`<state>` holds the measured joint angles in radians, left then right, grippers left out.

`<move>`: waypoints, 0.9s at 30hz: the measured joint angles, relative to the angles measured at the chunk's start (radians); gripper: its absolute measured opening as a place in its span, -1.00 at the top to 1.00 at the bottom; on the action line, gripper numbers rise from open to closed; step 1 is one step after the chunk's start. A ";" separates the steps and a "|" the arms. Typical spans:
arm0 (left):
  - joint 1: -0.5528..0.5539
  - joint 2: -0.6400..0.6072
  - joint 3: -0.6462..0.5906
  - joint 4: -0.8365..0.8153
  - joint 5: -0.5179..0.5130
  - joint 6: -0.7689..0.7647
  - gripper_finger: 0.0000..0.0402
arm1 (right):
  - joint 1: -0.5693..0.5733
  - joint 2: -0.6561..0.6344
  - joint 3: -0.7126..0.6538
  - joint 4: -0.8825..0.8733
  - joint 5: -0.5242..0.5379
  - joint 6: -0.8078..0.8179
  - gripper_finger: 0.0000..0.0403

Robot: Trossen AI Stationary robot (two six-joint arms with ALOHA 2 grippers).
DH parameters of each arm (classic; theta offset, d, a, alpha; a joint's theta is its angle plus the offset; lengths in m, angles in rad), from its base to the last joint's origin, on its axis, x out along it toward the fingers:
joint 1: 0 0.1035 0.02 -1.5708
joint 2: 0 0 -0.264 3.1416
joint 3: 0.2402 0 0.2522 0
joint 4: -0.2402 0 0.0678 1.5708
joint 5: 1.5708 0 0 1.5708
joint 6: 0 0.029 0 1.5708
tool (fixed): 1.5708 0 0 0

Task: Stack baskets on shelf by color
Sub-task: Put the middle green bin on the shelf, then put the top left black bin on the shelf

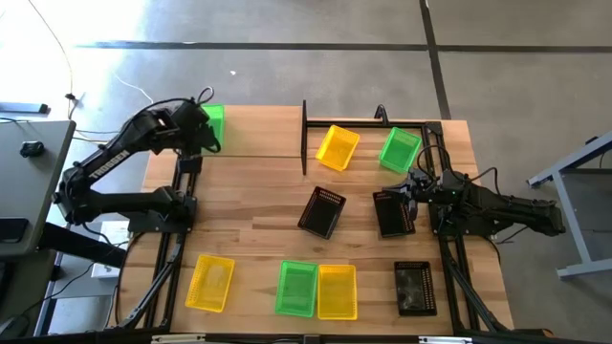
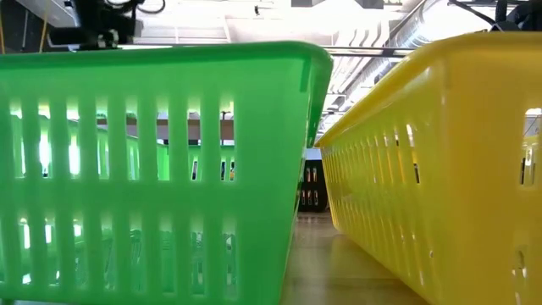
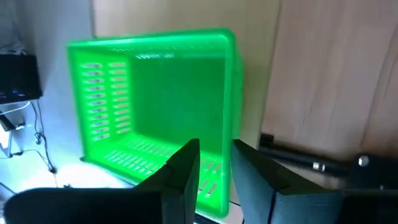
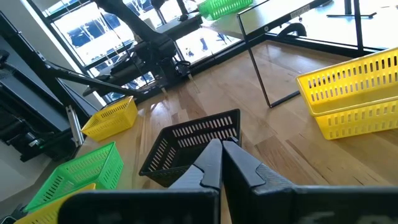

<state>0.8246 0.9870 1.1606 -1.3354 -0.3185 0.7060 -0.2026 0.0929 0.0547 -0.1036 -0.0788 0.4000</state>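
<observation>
A green basket [image 1: 212, 124] [image 3: 155, 112] stands upright on its bottom at the left end of the light-wood shelf [image 1: 258, 134]. My left gripper [image 1: 198, 132] [image 3: 216, 171] hangs just above it, open by a narrow gap, its fingers above the basket's side wall. My right gripper [image 1: 409, 187] [image 4: 221, 152] is shut and waits at the table's right, pointing at a black basket [image 1: 321, 210] [image 4: 189, 146]. Yellow baskets [image 1: 337, 146] [image 4: 354, 93] and another green one [image 1: 399, 150] lie right of the shelf's black upright [image 1: 304, 139]. My left gripper comes at the green basket slanting down from above, with its fingers [image 3: 186, 171] above the rim of one side wall [image 3: 227, 93]. The one toward the basket's inside does not touch the wall; I cannot tell whether the outer one does. The basket rests flat on the shelf board.
A second black basket [image 1: 394, 212] lies beside my right gripper and a third [image 1: 414, 287] near the front right. Along the front edge lie a yellow basket [image 1: 210, 282], a green one [image 1: 297, 287] [image 2: 152, 169] and another yellow one [image 1: 337, 291] [image 2: 440, 169].
</observation>
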 joint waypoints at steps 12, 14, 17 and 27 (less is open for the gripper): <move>-0.002 -0.002 0.137 0.000 0.201 -0.265 0.59 | 0.000 0.000 0.000 0.000 0.000 0.000 1.00; -0.013 -0.002 0.137 0.000 0.264 -0.318 0.59 | 0.000 0.000 0.000 0.000 0.000 0.000 1.00; -0.045 -0.002 0.137 0.000 0.337 -0.403 0.59 | 0.000 0.000 0.000 0.000 0.005 0.003 1.00; -0.282 -0.002 0.137 0.061 0.404 -0.716 0.59 | 0.000 0.000 0.000 -0.001 0.019 -0.091 1.00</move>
<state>0.5428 0.9853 1.2972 -1.2743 0.0860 -0.0099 -0.2028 0.0933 0.0547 -0.1046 -0.0593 0.3087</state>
